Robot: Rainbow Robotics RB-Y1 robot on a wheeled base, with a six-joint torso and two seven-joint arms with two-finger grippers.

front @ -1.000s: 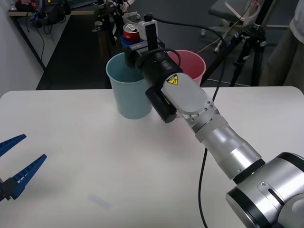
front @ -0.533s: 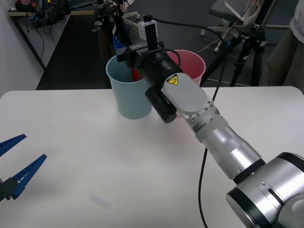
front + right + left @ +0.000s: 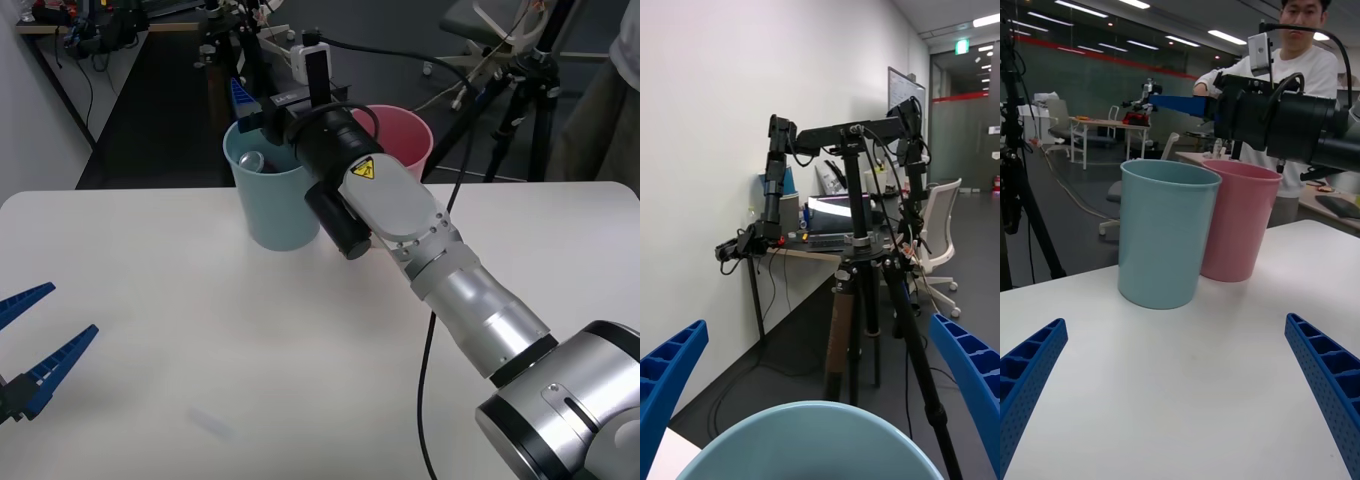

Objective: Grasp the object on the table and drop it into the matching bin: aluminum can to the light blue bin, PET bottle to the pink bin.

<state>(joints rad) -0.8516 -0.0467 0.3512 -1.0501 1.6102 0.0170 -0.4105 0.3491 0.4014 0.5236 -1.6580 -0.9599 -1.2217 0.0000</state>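
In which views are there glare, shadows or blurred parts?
Front view: soft, even light, with a faint shadow on the large white tabletop beside the tall light blue plastic bin. Left wrist view: bright ceiling strips, and the tall pink plastic bin is sharp. Right wrist view: the blue bin's near rim is soft and the ceiling light is overexposed.

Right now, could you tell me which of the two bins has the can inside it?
The light blue bin, under the open right gripper; the can shows inside.

A light blue bin and a pink bin stand on the white table, both pincers ribbed blue.
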